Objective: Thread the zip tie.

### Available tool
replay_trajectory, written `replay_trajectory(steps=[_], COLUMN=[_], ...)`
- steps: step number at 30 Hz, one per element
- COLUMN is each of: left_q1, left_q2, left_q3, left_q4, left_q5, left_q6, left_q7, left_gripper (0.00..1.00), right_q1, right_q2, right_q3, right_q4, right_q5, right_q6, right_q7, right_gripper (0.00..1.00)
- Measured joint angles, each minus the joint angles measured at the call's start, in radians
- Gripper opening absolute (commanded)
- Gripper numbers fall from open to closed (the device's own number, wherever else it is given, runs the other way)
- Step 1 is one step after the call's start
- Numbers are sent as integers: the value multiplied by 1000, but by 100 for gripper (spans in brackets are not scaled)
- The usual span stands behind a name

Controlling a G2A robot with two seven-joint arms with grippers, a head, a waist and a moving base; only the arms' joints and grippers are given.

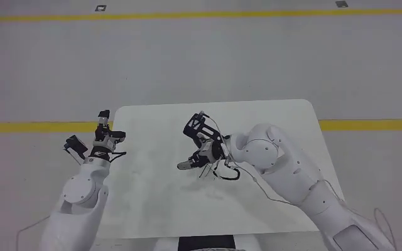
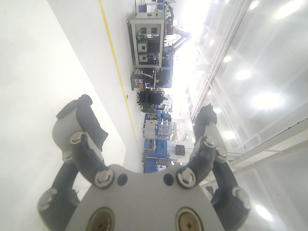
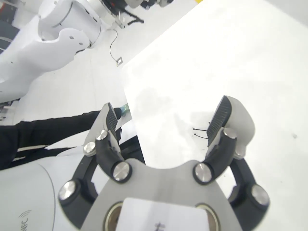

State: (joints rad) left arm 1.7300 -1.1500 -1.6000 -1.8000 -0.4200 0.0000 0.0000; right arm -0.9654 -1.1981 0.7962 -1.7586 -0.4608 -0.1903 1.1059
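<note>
The zip tie [image 3: 199,132] is a thin black strand lying flat on the white table [image 1: 270,125]. In the right wrist view two short ends of it show beside one of my fingers [image 3: 217,115], which hides the remainder. My right gripper [image 3: 166,102] hovers open over the table's middle [image 1: 191,145], with nothing between its fingers. Beyond the table's left edge, my left gripper [image 1: 88,130] stands open and holds nothing. In its own wrist view the left gripper [image 2: 145,104] faces out into the room, with the table's edge [image 2: 72,56] alongside.
The tabletop around the zip tie is bare white. In the right wrist view the left arm [image 3: 67,22] shows beyond the table's corner. A yellow floor line [image 1: 352,124] runs behind the table.
</note>
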Motion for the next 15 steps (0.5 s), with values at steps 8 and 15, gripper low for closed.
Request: replay_trajectory(steps=[8,15], left_q1=[0,0], left_q2=[0,0], left_q3=[0,0], left_q4=[0,0], left_q5=[0,0], left_q6=[0,0], left_q7=[0,0], left_gripper=[100,100], right_q1=[58,58], right_q2=[-25,-25], right_q3=[-73,-72], right_q4=[65,64], right_q5=[32,31], right_q6=[34,34], right_q7=[16,16], right_gripper=[100,100])
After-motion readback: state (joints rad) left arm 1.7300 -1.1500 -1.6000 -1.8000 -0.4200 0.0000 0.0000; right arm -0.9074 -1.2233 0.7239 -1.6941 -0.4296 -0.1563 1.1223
